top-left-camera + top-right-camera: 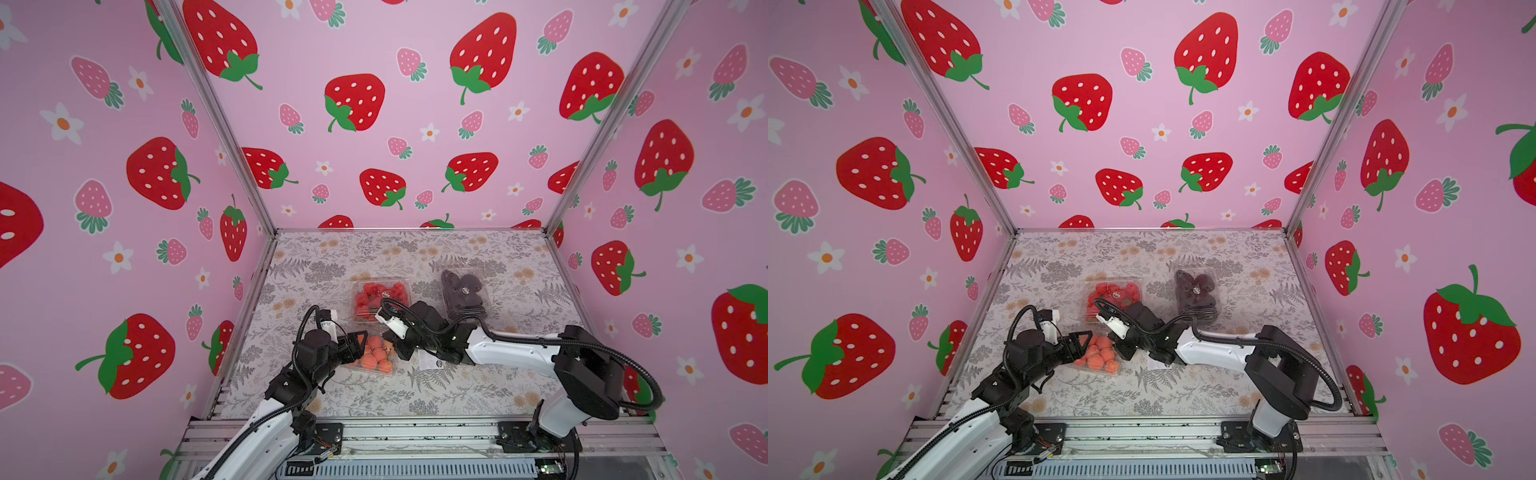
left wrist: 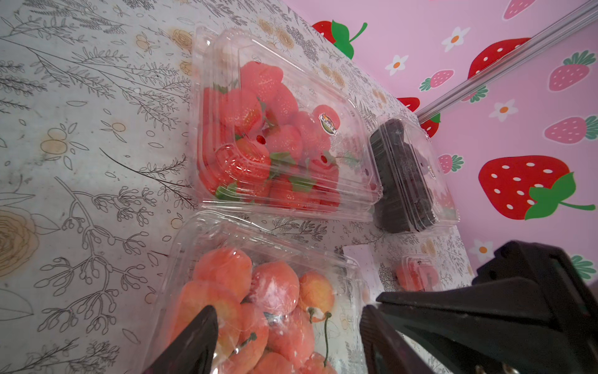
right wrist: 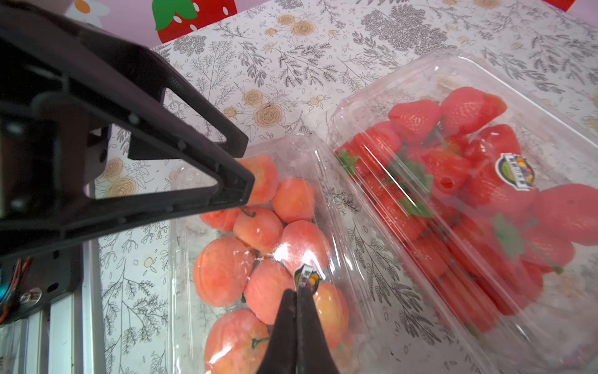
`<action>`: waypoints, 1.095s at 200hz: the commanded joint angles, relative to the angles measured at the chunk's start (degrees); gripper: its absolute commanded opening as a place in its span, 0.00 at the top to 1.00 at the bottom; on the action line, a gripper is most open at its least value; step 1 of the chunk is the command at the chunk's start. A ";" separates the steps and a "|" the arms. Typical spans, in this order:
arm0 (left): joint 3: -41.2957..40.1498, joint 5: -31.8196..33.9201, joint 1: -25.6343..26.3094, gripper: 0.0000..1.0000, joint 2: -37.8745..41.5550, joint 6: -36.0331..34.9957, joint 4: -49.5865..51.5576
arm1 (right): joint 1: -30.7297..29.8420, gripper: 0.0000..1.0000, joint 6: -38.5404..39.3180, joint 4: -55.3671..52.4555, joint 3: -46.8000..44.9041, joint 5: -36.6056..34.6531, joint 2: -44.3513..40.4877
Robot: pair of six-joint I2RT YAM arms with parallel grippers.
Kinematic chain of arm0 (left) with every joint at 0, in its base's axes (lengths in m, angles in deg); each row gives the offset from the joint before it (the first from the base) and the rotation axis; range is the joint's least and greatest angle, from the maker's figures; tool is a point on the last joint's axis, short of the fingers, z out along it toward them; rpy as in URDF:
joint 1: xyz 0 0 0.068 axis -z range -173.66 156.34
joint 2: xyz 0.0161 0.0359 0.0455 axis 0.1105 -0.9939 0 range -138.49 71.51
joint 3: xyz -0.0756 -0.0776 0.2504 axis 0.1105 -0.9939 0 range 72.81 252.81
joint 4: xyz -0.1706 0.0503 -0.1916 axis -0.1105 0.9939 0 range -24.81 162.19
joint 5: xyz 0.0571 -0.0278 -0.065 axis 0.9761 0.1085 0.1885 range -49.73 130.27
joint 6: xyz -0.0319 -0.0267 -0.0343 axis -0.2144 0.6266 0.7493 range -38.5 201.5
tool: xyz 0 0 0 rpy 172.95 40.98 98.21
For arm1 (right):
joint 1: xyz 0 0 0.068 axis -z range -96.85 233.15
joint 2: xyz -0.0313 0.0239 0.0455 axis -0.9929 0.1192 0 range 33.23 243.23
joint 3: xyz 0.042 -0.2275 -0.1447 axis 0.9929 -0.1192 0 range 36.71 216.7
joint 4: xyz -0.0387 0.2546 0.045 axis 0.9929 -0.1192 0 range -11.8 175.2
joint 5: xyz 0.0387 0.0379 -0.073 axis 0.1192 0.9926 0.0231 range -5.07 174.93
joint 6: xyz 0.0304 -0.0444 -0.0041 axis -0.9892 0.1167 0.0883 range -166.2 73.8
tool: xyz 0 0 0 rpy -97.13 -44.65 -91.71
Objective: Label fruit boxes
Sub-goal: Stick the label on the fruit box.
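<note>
On the floral surface [image 1: 457, 257], the orange-pink fruit box [image 1: 376, 357] sits at 6 o'clock of the strawberry box [image 1: 380, 297]. The right pincer [image 3: 297, 293], pressed together, pinches a small sticker [image 3: 306, 275] over its lid. The left pincer [image 2: 288, 311] is spread at that box's 9 o'clock side.

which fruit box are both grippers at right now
The box of orange-pink round fruits: the left gripper straddles it, and the right gripper, shut on a sticker, is over its lid. The others have neither.
</note>
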 commanded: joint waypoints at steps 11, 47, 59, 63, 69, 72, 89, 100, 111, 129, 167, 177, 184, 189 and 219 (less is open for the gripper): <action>-0.20 0.22 -0.28 0.27 0.13 -0.26 0.63 | -0.77 1.00 -0.26 0.20 2.24 2.81 1.95; -0.13 -0.28 -0.29 0.26 0.27 -0.40 0.76 | -2.06 1.00 -0.09 -2.07 5.50 2.84 5.70; -0.04 -0.15 -0.32 0.25 0.53 -0.53 1.17 | -2.54 1.00 -0.09 -2.31 6.22 2.84 6.85; -0.11 0.02 -0.30 0.25 0.63 -0.58 1.36 | -2.69 1.00 -0.09 -2.48 6.48 2.74 7.24; 0.00 0.28 -0.35 0.25 0.78 -0.66 1.55 | -2.78 1.00 -0.17 -2.91 7.03 2.67 7.88; 0.04 0.37 -0.34 0.25 0.84 -0.67 1.78 | -2.84 1.00 -0.17 -3.03 7.16 2.67 8.20; -0.03 0.40 -0.39 0.25 1.12 -0.77 2.25 | -2.98 1.00 -0.18 -3.86 8.22 2.83 9.78; -0.02 0.31 -0.38 0.25 1.34 -0.88 2.53 | -3.04 1.00 -0.01 -5.30 9.00 3.62 10.73; 0.01 0.44 -0.37 0.25 1.53 -1.02 2.99 | -3.08 1.00 -0.04 -5.78 9.41 4.30 11.25; 0.09 1.01 -0.37 0.25 1.87 -1.01 3.53 | -3.07 1.00 -0.18 -5.97 9.22 4.62 11.18; 1.43 3.72 -0.73 0.24 1.59 -2.02 7.46 | -2.99 0.72 0.26 -6.12 8.61 5.48 10.40; 1.88 4.15 -0.98 0.24 1.91 -2.37 8.48 | -2.98 0.68 0.26 -6.01 8.42 5.74 10.30; 2.04 4.09 -1.15 0.23 2.28 -2.46 8.73 | -2.94 0.66 0.26 -5.92 8.43 5.95 10.24; 2.06 4.07 -1.24 0.23 2.43 -2.52 8.81 | -2.90 0.66 0.18 -5.81 8.28 6.26 10.12; 2.19 2.15 -1.31 0.34 2.84 -3.91 7.62 | -2.33 0.62 -0.26 -3.62 6.40 6.77 7.00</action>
